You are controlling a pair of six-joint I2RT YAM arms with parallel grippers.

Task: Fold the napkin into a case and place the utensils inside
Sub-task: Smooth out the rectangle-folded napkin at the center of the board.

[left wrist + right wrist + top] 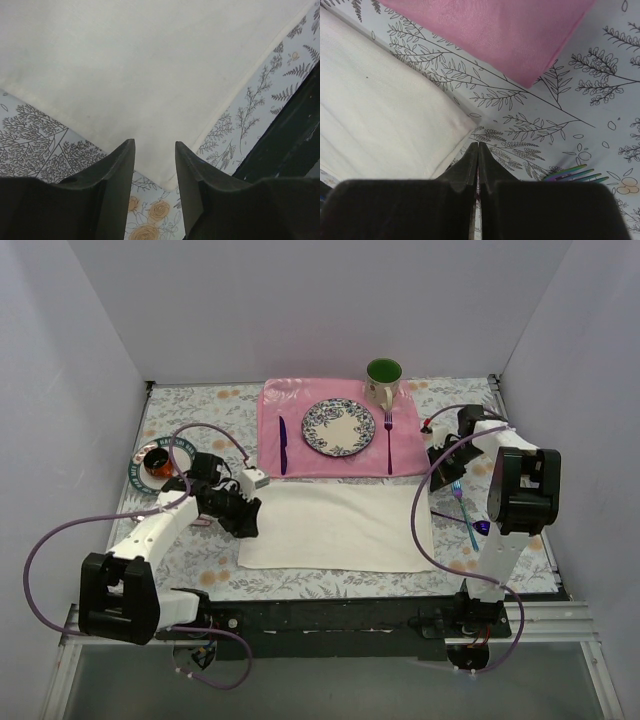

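From above, the napkin point(335, 528) lies flat, a wide rectangle along the desk's point(190, 560) near edge, just below the pink placemat point(335, 445). It is not yet a case. The utensils point(462, 502) lie beside its right edge, probably parked there within the right arm's reach.

In the left wrist view, the left jaws stand partly apart and hold nothing. They line up on the napkin's point(150, 75) near left corner, apparently to pinch it for a fold.

In the right wrist view, the right jaws are closed tip to tip at the napkin's point(380, 120) far right corner, and no cloth shows between them. The utensils' point(575, 173) tines peek in nearby.
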